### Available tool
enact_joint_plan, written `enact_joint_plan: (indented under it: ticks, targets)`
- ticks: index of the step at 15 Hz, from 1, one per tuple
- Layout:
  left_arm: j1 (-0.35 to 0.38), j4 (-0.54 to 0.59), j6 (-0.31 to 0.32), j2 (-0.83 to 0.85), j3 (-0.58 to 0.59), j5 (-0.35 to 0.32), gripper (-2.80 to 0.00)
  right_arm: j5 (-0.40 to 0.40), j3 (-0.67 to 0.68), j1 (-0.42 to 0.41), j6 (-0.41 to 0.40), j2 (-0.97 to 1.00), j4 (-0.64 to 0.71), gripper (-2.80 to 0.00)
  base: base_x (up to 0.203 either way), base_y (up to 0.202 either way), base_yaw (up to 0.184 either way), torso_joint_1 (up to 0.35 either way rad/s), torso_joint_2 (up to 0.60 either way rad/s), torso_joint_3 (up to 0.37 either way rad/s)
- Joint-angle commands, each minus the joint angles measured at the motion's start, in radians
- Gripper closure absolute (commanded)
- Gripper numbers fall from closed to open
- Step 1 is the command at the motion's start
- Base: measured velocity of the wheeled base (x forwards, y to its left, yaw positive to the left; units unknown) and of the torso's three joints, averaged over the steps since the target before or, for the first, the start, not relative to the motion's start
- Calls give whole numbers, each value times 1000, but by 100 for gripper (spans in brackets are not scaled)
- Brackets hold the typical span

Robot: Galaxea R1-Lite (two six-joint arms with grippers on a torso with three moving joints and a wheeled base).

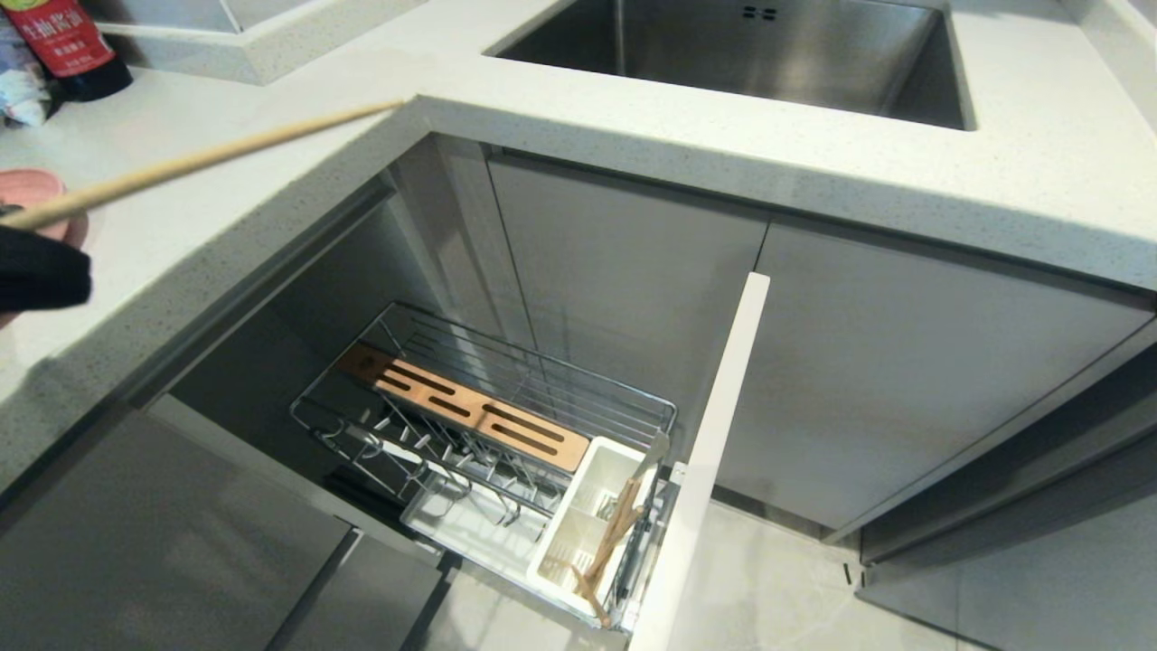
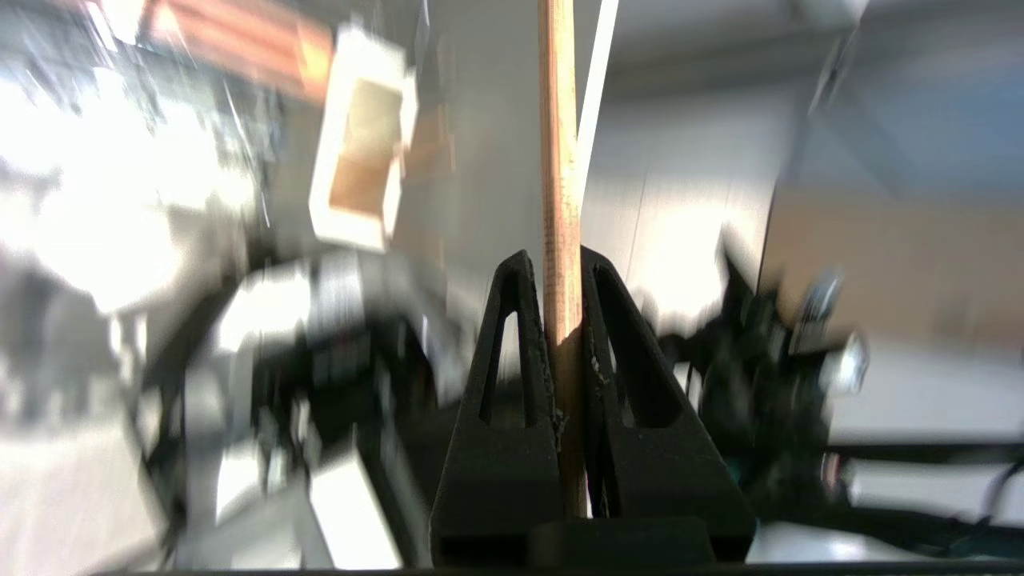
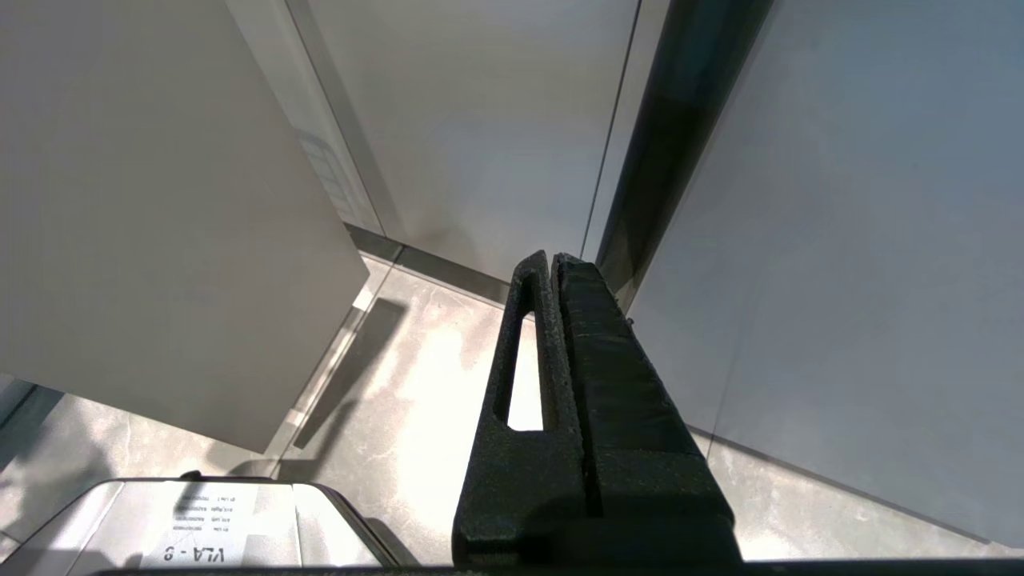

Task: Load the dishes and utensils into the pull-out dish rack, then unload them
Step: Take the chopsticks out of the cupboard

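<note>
The chopsticks (image 2: 560, 200) are pinched between the two black fingers of the left gripper (image 2: 562, 268), which is closed tight on them near one end; in the left wrist view the light wooden shaft runs straight out past the fingertips (whether it is one stick or a pair pressed together cannot be told here). In the head view the same chopsticks (image 1: 208, 163) slant across the white speckled countertop (image 1: 271, 208), the far tip reaching toward the counter's inner corner, while the left gripper (image 1: 18, 226) shows only as a dark shape at the picture's left edge, above the counter.

Just behind that gripper, part of the pink plate (image 1: 32, 190) lies on the counter, mostly hidden.

Below the counter the pull-out dish rack (image 1: 488, 434) stands drawn out from the cabinet: chrome wire walls, upright prongs, a slotted wooden strip (image 1: 470, 411) along its middle, a white tray beneath. Its white utensil box (image 1: 587, 524) sits at the front end, just behind the pale front panel (image 1: 714, 452), and holds several wooden chopsticks (image 1: 610, 542) leaning at an angle.

Further off, a steel sink (image 1: 759, 54) is set into the counter, and a dark sauce bottle with a red label (image 1: 68, 45) stands at the far left corner.

The right gripper (image 3: 554, 264) hangs low beside grey cabinet doors (image 3: 840, 240), above the pale floor (image 3: 416, 384), its fingers pressed together on nothing.
</note>
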Motion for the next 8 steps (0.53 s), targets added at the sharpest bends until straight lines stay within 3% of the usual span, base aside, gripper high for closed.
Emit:
enact_joint_plan:
  ticks: [1,6,8]
  targets:
    - [82,-30,8,-64,0,0,0,0,0,0,-1,-1,0,0,0,0,0,0,0,0]
    - [412,-115,103,-103,1,7,0,0,0,0,0,-1,-1,0,0,0,0,0,0,0]
    - [539,-117,161,-93,4,61,0,0,0,0,-1,-1,-1,0,0,0,0,0,0,0]
